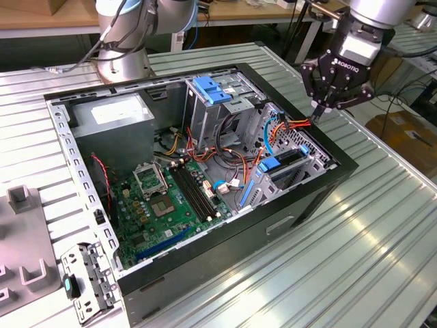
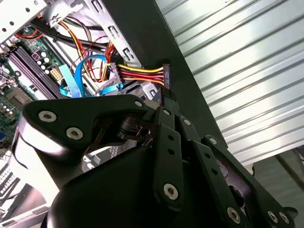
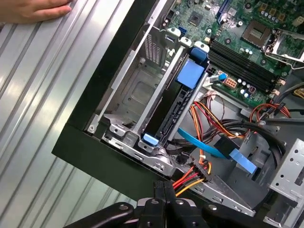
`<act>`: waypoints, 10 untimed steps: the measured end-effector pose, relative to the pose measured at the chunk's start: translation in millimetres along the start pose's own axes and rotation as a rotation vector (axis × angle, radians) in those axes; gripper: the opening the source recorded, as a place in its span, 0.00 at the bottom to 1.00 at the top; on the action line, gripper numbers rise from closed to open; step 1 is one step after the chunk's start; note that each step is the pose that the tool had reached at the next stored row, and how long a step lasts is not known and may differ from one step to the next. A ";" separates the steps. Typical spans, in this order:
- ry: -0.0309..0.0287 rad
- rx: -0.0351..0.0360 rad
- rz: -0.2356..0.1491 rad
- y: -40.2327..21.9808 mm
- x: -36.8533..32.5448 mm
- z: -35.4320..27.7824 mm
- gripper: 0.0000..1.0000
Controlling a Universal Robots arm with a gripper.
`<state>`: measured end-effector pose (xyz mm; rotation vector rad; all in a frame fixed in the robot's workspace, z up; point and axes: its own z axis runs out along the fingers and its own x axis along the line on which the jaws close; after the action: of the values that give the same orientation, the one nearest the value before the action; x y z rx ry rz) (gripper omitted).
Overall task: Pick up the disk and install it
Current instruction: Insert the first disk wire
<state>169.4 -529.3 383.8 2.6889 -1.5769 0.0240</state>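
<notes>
The disk [image 3: 176,105] stands on edge in the metal drive cage [image 3: 137,90] at the corner of the open computer case [image 1: 341,167]. It is a dark slab with blue side rails and a blue tab. In the exterior view the disk [image 1: 281,165] sits low in the case, just below my gripper [image 1: 318,115]. My gripper [image 2: 166,97] is shut on a black power connector [image 2: 166,76], which has red, yellow and orange wires [image 2: 137,73]. It hovers over the case rim beside the cage. In the first wrist view the gripper [image 3: 164,186] pinches that wire bundle [image 3: 190,178].
A motherboard [image 1: 171,198] covers the case floor, and a grey power supply box [image 1: 113,113] fills the far corner. An upper drive cage with a blue latch [image 1: 212,89] stands mid-case. A flat blue data cable [image 3: 223,152] lies loose. A hand [image 3: 33,9] rests on the ribbed table. Grey brackets [image 1: 27,273] lie at the exterior view's left.
</notes>
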 end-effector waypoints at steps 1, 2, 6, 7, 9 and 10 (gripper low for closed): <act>0.0000 0.0001 -0.003 -0.8 -0.3 0.0 0.18; 0.0001 0.0002 -0.006 -1.5 -0.5 0.0 0.18; 0.0004 0.0006 -0.024 -3.5 -0.8 0.1 0.19; 0.0004 0.0007 -0.028 -3.7 -0.8 0.1 0.19; 0.0009 0.0014 -0.056 -4.1 -0.7 0.2 0.25; 0.0010 0.0019 -0.075 -4.1 -0.6 0.4 0.25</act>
<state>172.6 -526.7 383.3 2.7466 -1.4753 0.0254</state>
